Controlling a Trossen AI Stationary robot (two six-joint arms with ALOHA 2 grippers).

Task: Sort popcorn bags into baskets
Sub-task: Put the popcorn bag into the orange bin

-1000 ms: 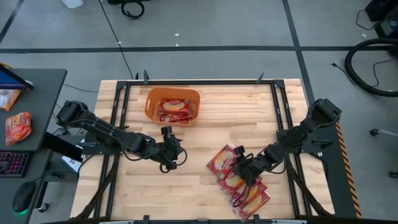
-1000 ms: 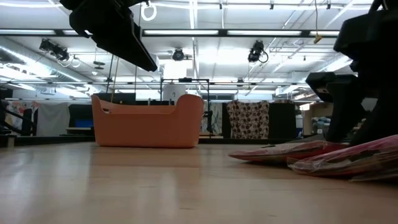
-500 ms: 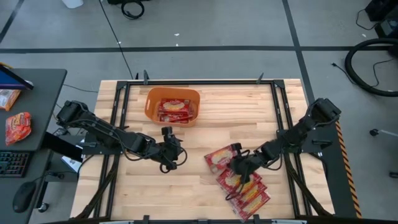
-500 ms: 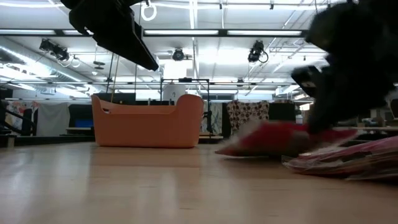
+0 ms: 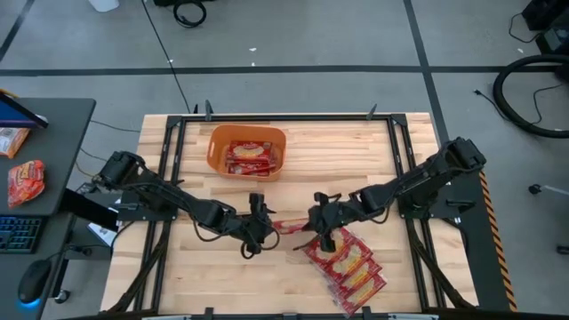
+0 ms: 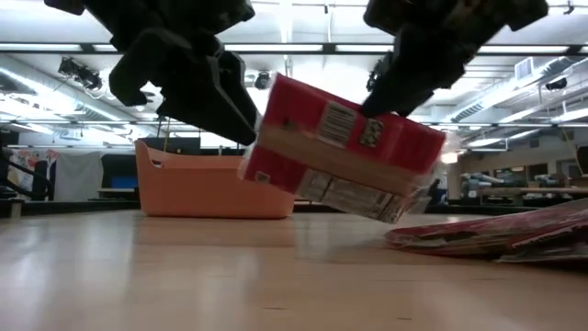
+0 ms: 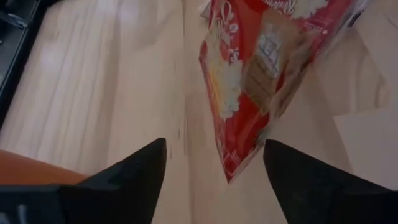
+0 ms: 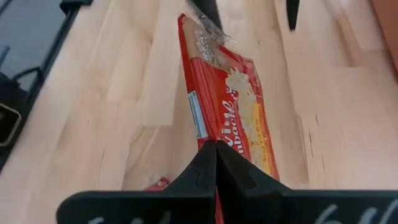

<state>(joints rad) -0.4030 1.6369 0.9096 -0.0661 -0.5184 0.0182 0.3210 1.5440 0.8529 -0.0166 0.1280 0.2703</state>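
Observation:
One red popcorn bag (image 5: 286, 225) hangs in the air at the table's middle, with my right gripper (image 5: 313, 218) shut on its right end. My left gripper (image 7: 214, 171) stands open at the bag's other end. Its two fingers are on either side of the bag's lower corner (image 7: 228, 174), and I see no touch. The low view shows the bag (image 6: 344, 147) tilted above the wood. Several more bags (image 5: 348, 267) lie stacked flat at the near right. The orange basket (image 5: 218, 153) at the far left holds a few bags (image 5: 250, 156). My right gripper pinches the bag's narrow end edge (image 8: 213, 138) between its two fingers. They come from the table's right, slanting down, and lie along the bag. The bag reaches away from them toward my left gripper, standing on edge, tilted and clear of the table.
A black frame (image 5: 267, 118) runs around the wooden top. A side table (image 5: 44, 133) to the left carries an orange-red packet (image 5: 25, 182) and a keyboard. Bare wood lies between the basket and the held bag.
My right gripper has taken hold of a bag from the stack at the near right, lifted it clear and carried it toward the table's left. My left gripper has moved right to meet the bag's free end. The other bags have stayed in their stack.

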